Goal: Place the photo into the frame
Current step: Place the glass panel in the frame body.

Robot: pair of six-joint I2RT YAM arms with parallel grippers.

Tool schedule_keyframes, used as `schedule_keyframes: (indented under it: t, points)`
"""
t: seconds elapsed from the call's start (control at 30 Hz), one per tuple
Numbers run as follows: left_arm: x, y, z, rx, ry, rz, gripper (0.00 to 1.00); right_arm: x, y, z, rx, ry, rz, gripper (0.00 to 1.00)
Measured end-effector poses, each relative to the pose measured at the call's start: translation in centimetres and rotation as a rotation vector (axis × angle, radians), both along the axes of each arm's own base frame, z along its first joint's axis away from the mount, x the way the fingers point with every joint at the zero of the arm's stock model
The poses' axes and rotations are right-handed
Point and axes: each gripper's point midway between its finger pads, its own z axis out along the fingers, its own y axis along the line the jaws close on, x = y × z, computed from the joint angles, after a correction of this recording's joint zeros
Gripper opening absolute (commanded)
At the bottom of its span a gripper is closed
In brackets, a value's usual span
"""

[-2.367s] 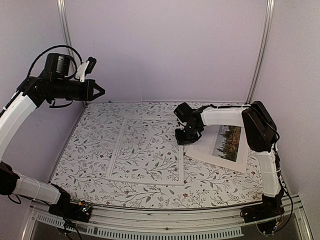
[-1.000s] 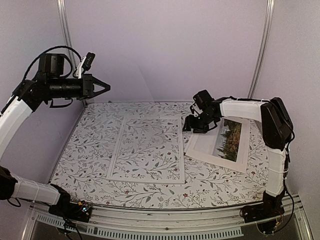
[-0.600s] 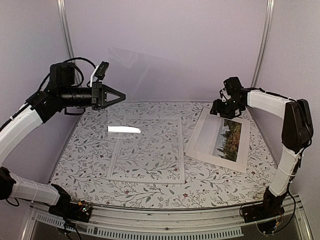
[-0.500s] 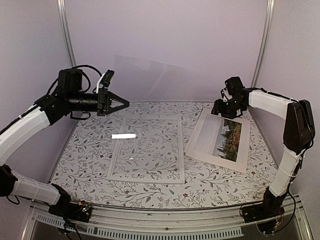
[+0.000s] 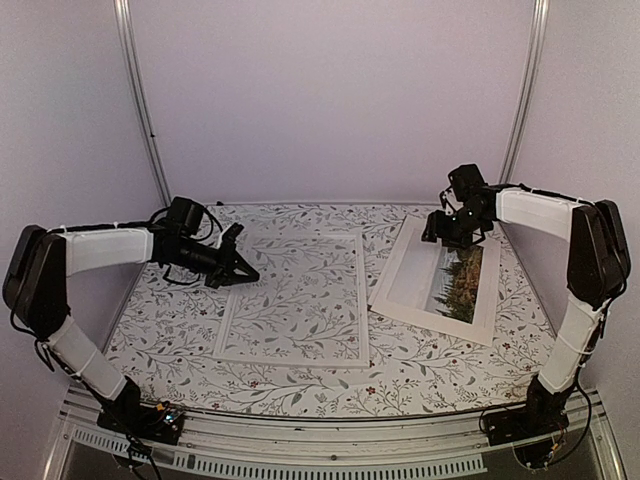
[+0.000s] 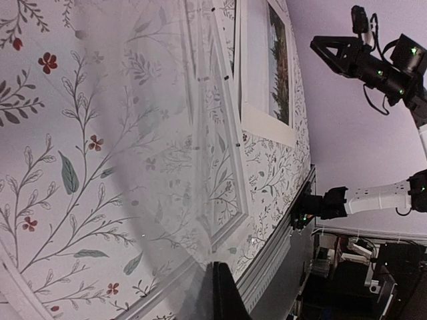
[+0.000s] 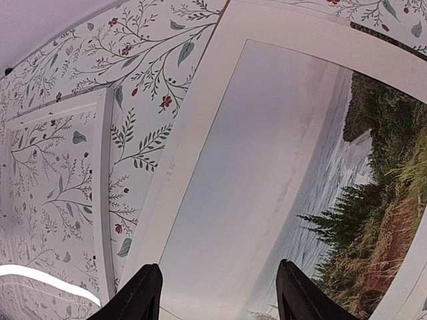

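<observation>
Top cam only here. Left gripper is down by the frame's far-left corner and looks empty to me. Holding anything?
Observer: Yes. Left wrist shows the left gripper shut on a clear pane, a see-through sheet spreading out ahead of it.
Operator: Right one got the photo?
Observer: No. Right wrist shows the right gripper with its jaws open and nothing between them, above the photo.
Operator: Anything on the frame's rim?
Observer: Left wrist shows small dark dots along the edge of the frame; too small to say what they are.
</observation>
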Motion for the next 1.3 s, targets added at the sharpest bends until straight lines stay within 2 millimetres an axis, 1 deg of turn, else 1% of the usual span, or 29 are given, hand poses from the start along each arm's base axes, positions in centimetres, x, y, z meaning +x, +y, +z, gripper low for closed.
schedule_keyframes:
  t: [0.23, 0.33, 0.4, 0.5, 0.67, 0.8, 0.93, 1.17, 1.3]
  points:
    - [0.2, 0.8, -2.4, 0.063, 0.022, -0.024, 0.02, -0.1, 0.3, -0.2, 0.014, 0.002, 0.01, 0.61]
    - [0.3, 1.4, -2.8, 0.115, 0.014, -0.023, 0.02, 0.0, 0.4, -0.1, 0.018, -0.003, 0.013, 0.61]
    - [0.7, 1.6, -2.6, 0.14, -0.007, -0.023, 0.0, 0.0, 0.4, -0.1, 0.02, -0.005, 0.015, 0.61]
    - [1.4, 1.8, -2.0, 0.166, -0.046, -0.027, 0.0, 0.0, 0.5, -0.2, 0.024, -0.004, 0.021, 0.61]
    - [2.1, 1.8, -1.6, 0.182, -0.099, -0.038, 0.0, 0.0, 0.7, -1.0, 0.028, 0.012, 0.028, 0.61]
    - [2.6, 1.5, -1.1, 0.169, -0.146, -0.047, 0.0, -0.1, 0.8, -1.7, 0.026, 0.026, 0.032, 0.61]
    - [3.1, 1.2, -0.6, 0.152, -0.206, -0.069, 0.0, -0.1, 0.8, -2.0, 0.023, 0.03, 0.036, 0.61]
    - [3.2, 0.8, -0.1, 0.143, -0.252, -0.105, 0.0, -0.1, 0.8, -2.4, 0.018, 0.036, 0.041, 0.61]
    - [3.2, 0.3, 0.7, 0.124, -0.284, -0.134, 0.0, -0.1, 0.9, -2.6, 0.02, 0.04, 0.044, 0.61]
